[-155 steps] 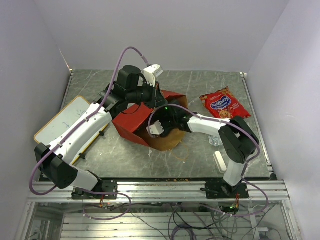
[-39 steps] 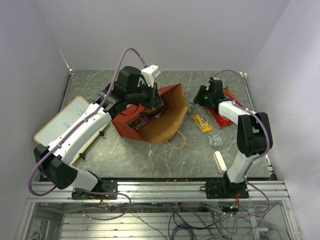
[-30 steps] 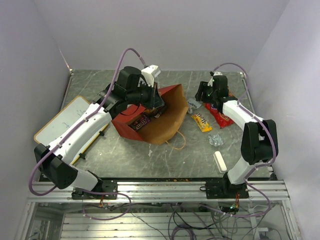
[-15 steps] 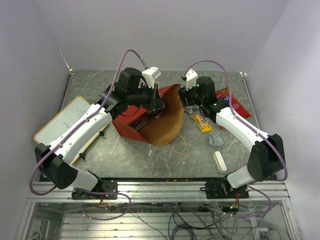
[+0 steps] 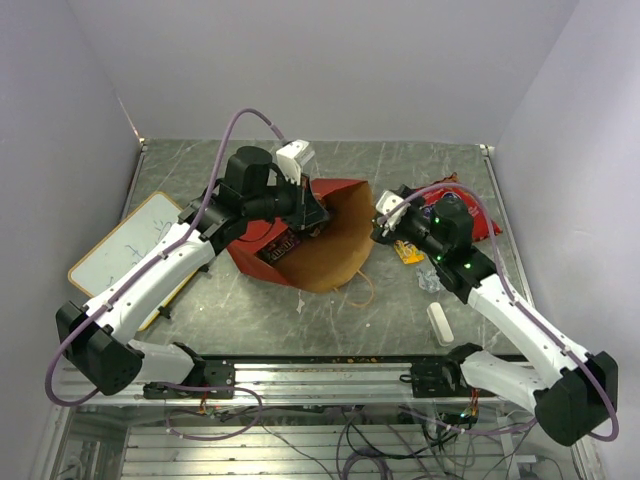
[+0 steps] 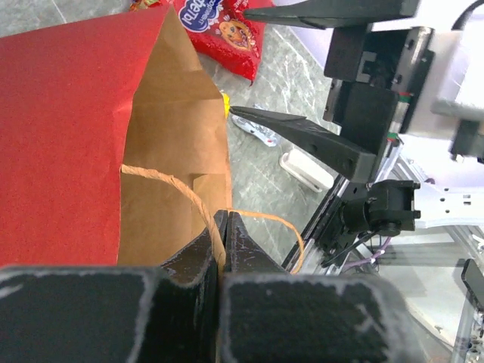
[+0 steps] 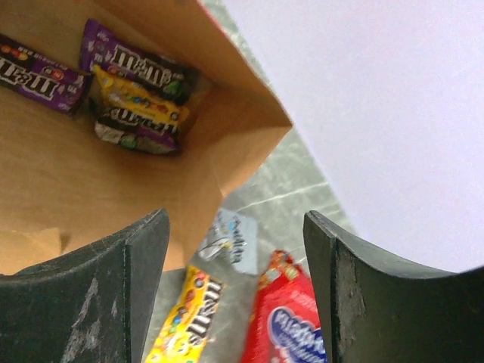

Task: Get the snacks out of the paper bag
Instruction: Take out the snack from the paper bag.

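The paper bag lies on its side, red outside and brown inside, its mouth facing the near right. My left gripper is shut on the bag's tan loop handle. My right gripper stands open and empty just outside the mouth's right edge. Deep in the bag lie two purple wrappers and a yellow one. On the table are the large red packet, a yellow wrapper, a pale silver wrapper and another silver one.
A yellow-framed whiteboard lies at the left under the left arm. A small white oblong block sits near the right arm's base. A second loop handle trails on the table in front of the bag.
My right arm has come up from inside the bag to just outside its mouth, its jaws spreading wider. The left arm still holds the bag, whose mouth has shifted slightly.
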You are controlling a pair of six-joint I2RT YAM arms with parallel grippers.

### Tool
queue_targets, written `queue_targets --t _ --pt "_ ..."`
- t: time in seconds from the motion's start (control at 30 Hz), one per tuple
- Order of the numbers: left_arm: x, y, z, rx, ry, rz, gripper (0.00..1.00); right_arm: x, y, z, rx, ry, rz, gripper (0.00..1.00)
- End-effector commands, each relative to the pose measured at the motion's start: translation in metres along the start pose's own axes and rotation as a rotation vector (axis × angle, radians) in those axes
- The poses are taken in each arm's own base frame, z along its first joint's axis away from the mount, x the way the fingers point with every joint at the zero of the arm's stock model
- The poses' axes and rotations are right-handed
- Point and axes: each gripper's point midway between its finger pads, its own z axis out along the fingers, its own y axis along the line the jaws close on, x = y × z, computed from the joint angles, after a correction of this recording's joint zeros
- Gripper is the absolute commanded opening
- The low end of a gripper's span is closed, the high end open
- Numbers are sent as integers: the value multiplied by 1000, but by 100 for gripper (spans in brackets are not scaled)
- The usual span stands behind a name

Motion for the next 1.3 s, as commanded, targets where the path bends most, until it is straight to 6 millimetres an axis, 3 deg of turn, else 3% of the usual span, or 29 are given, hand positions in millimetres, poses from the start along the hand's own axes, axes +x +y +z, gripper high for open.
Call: queue_targets --t 0.0,0.07,0.17,0.27,0.37,0.43,0.53,0.7,0.93,1.27 --pt "-18 -15 -2 61 -68 20 7 -38 -19 -11 29 -124 -208 71" --pt "-20 -16 -2 63 -75 16 7 -44 -22 -17 29 -129 -253 71" --pt "-21 -16 -5 55 -86 12 7 -56 -9 -23 -53 -185 -359 71" --pt "-22 -17 -6 53 -88 7 7 -75 19 -24 -200 -319 -420 67" --pt "-26 -17 -7 45 -97 1 7 -88 60 -16 -349 -464 -409 51" --pt "-29 -18 -8 45 -106 1 7 -90 86 -8 -409 -515 -379 49" --pt "-34 -17 -9 30 -114 9 7 -78 114 9 -441 -491 -349 51" --pt "-37 -18 -11 27 -124 8 7 -47 141 46 -531 -377 -356 57" --pt "-36 -19 -9 42 -115 11 7 2 153 103 -563 -145 -380 60" --pt "-40 -19 -4 48 -104 31 7 45 158 141 -566 24 -456 55"
